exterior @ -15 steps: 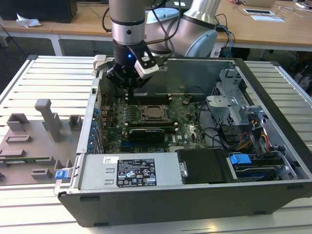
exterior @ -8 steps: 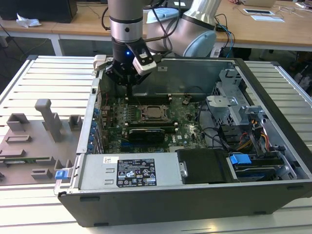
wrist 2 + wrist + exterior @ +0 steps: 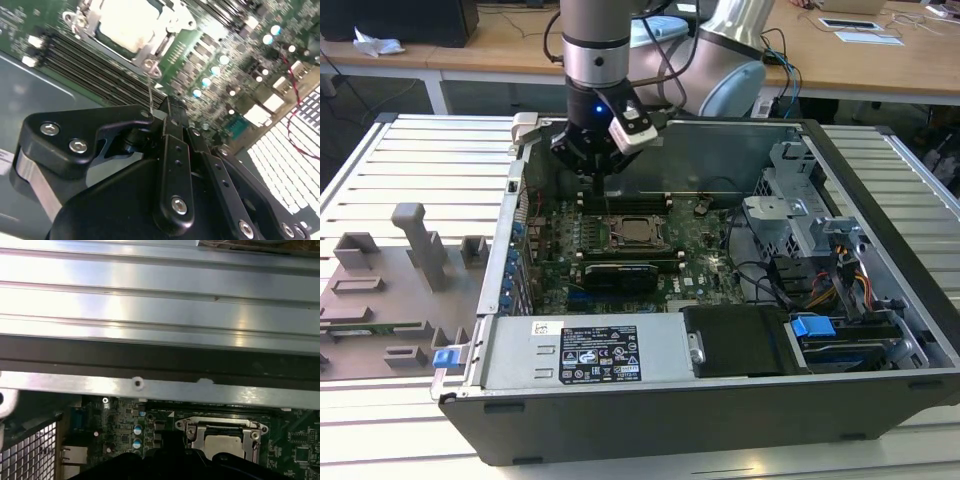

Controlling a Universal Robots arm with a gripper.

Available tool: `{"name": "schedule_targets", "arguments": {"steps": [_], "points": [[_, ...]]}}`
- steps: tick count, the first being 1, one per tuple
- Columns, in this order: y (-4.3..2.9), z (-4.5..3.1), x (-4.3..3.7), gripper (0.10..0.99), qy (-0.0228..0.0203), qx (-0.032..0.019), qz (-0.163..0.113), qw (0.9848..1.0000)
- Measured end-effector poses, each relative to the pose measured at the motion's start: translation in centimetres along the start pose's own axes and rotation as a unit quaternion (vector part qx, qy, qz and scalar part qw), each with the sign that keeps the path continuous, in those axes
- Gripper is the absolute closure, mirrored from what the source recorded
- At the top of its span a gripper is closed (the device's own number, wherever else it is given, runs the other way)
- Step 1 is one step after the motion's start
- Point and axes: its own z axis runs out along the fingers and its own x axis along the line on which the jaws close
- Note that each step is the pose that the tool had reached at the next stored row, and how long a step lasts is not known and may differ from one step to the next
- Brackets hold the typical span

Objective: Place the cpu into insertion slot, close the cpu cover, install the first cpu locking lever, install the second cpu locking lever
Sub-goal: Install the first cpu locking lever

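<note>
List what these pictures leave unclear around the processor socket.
- Chip: in the second wrist view, glare washes out its top and the picture edge cuts it off.
- Cover: in the first wrist view, its near side lies behind the dark gripper body.
- Thin lever: in the second wrist view, its end disappears behind the gripper.
- Socket: in the exterior view, too small to tell whether anything is latched.
</note>
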Motion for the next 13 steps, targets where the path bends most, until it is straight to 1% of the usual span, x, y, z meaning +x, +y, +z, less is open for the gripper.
{"name": "schedule_targets", "arguments": {"steps": [3, 4, 5, 6, 7, 8, 9, 10, 12, 13], "points": [[-0.05, 0.01, -0.85, 0.980, 0.0017, -0.0007, 0.000, 1.0000], [-0.06, 0.03, -0.92, 0.980, 0.0019, -0.0039, 0.000, 1.0000], [-0.05, 0.09, -0.94, 0.980, 0.0021, -0.0078, 0.000, 1.0000], [-0.05, 0.20, -0.94, 0.980, 0.0018, -0.0155, 0.000, 0.9999], [-0.05, 0.34, -0.94, 0.980, 0.0014, -0.0215, 0.000, 0.9998], [-0.07, 0.45, -0.94, 0.980, 0.0012, -0.0247, 0.000, 0.9997], [-0.14, 0.53, -0.93, 0.980, 0.0011, -0.0268, 0.000, 0.9996], [-0.29, 0.65, -0.94, 0.980, 0.0009, -0.0300, 0.000, 0.9995], [-0.70, 1.02, -1.23, 0.980, 0.0004, -0.0397, 0.000, 0.9992], [-0.77, 1.22, -1.46, 0.980, 0.0005, -0.0425, 0.000, 0.9991]]}}
